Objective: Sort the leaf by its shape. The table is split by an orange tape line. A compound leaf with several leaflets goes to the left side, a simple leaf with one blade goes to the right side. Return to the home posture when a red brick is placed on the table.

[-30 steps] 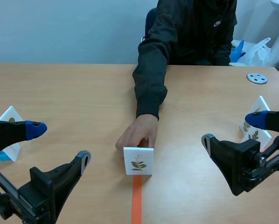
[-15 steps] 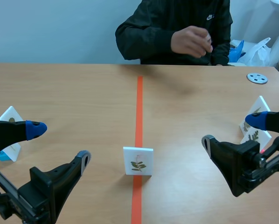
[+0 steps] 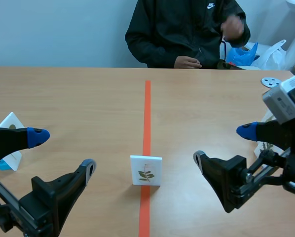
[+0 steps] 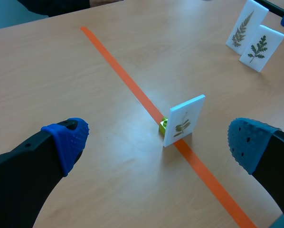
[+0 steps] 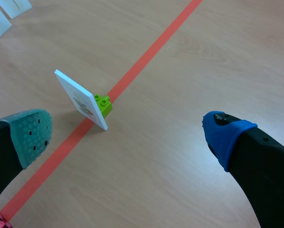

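Observation:
A white leaf card (image 3: 146, 170) stands upright on the orange tape line (image 3: 147, 113), near the table's front. It shows a small sprig with several leaflets. A green brick (image 4: 164, 125) props it from behind. My left gripper (image 3: 62, 151) is open, to the card's left and apart from it. My right gripper (image 3: 223, 145) is open, to the card's right. In the left wrist view the card (image 4: 184, 120) is ahead of the open gripper (image 4: 158, 141). In the right wrist view the card (image 5: 80, 99) and brick (image 5: 103, 104) stand ahead of the open gripper (image 5: 127, 135).
Other leaf cards stand at the left edge (image 3: 10, 126) and at the right (image 4: 251, 35), the right ones partly behind my right arm. A grey disc (image 3: 271, 82) lies far right. A person (image 3: 187, 29) sits across the table, hands near the far edge.
The person's hand let go of the card and drew back across the table. My right gripper has shifted left toward the card. The left arm has not moved.

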